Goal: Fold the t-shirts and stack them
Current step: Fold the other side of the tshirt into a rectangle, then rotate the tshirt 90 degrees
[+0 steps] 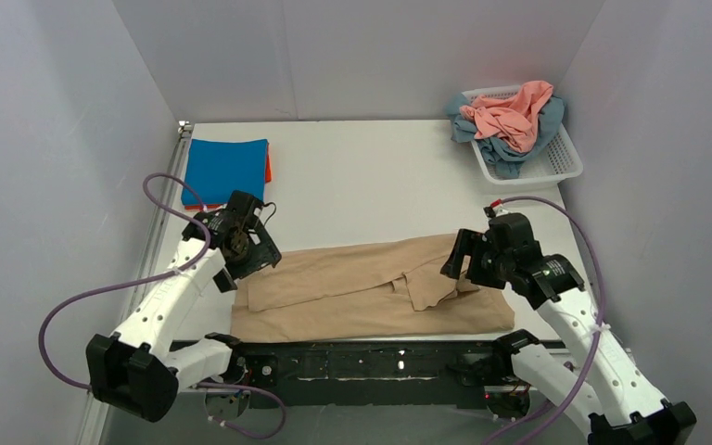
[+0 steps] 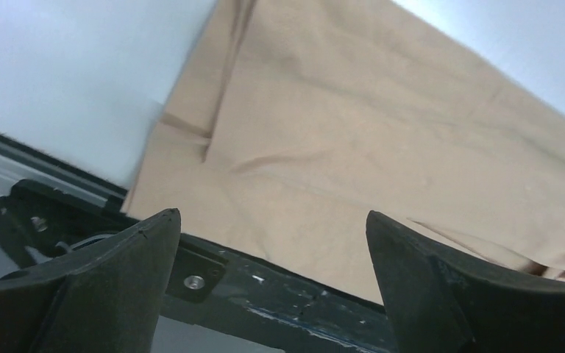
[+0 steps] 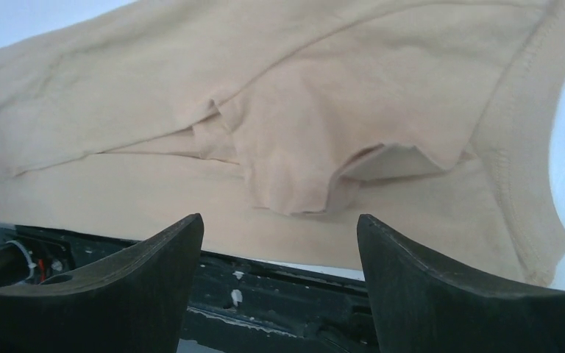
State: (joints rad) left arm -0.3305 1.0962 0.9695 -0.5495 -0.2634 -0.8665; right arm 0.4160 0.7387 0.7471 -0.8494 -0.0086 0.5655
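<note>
We found the soft, light tan-beige cotton t-shirt [image 1: 371, 287] lying half-folded along the near edge of the white table [image 1: 362, 185], between the arms. The left gripper [image 2: 272, 220] and right gripper [image 3: 279, 220] gaped, holding nothing. We judged the limp cloth would sag, so pinching both layers at its ends seemed best.

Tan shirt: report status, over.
Left gripper and right gripper open, empty. Tan shirt flat at near edge, partly folded. Blue shirt folded far left; pink shirt and teal shirt in basket. Nothing blocking.
</note>
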